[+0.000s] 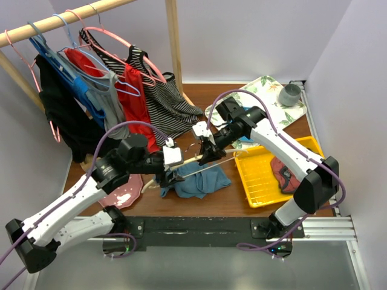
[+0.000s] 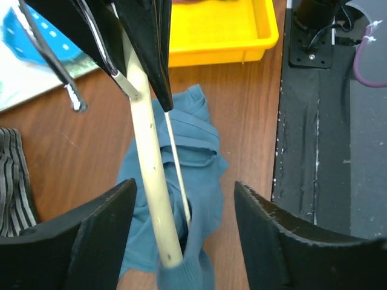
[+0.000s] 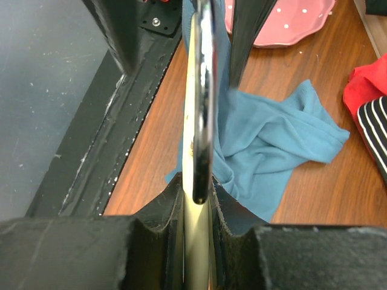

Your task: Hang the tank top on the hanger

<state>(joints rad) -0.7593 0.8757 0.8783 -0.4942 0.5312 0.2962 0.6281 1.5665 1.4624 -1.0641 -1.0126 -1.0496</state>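
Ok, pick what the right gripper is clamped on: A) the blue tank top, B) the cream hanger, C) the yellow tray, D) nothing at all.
B: in the right wrist view the right gripper pinches the cream hanger between its jaws, while the tank top lies crumpled on the table below.

Left gripper (image 2: 184, 190): jaws wide apart.
Hanger (image 2: 148, 163): cream arm runs between the jaws, tip bare.
Tank top (image 2: 202, 163): crumpled on the table (image 2: 78, 145) beneath, reaching ahead.
Yellow tray (image 2: 217, 36): farther ahead, beyond the top.
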